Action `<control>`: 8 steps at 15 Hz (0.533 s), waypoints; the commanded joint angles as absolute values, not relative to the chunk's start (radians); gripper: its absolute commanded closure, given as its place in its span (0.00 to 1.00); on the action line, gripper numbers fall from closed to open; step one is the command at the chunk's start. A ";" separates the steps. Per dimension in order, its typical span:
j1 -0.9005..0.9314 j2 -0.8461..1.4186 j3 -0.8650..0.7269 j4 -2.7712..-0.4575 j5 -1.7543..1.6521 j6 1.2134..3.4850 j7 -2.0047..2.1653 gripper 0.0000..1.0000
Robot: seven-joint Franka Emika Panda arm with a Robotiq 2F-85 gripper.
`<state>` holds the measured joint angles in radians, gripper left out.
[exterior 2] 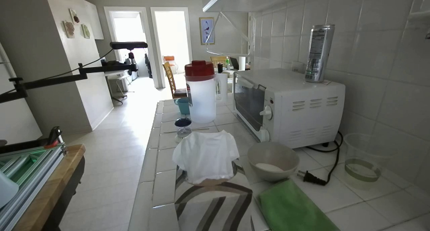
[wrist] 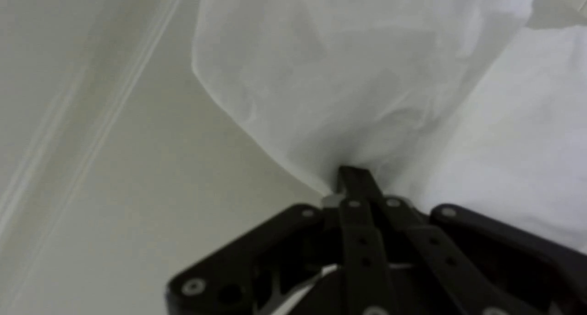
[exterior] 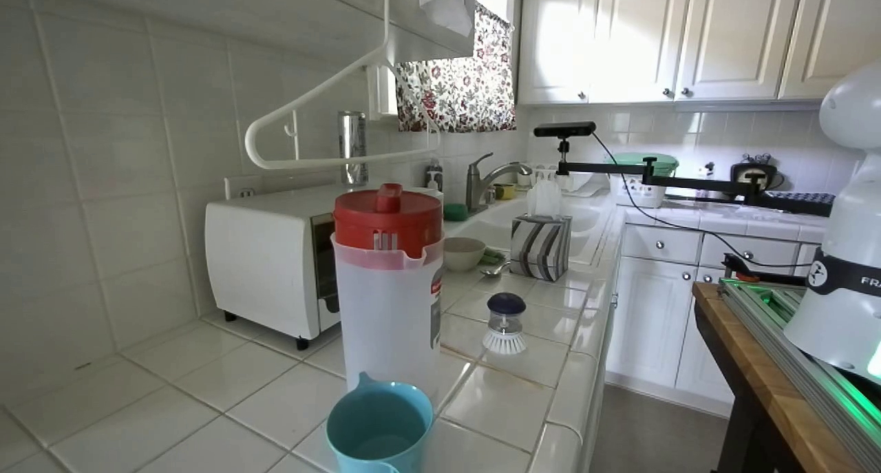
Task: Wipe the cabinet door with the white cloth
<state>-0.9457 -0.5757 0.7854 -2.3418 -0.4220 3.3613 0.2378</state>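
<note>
the white cloth point(wrist: 321, 72) is clamped in the gripper point(wrist: 360, 177) and held at the cabinet door point(wrist: 183, 191), contact not discernible; between the cloth's edge and the door's molding point(wrist: 98, 118), a bare, open stretch is seen.

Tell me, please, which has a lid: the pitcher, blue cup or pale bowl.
The tall pitcher: a red lid covers it; the blue cup and pale bowl are uncovered.

White cloth point(wrist: 321, 76) partly beyond wrist view
</note>
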 commanded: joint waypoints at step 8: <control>-1.029 -0.528 0.903 -2.244 -0.440 3.368 0.212 1.00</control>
<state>-0.9771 -0.5959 0.8447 -2.3306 -0.4220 3.3608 0.2378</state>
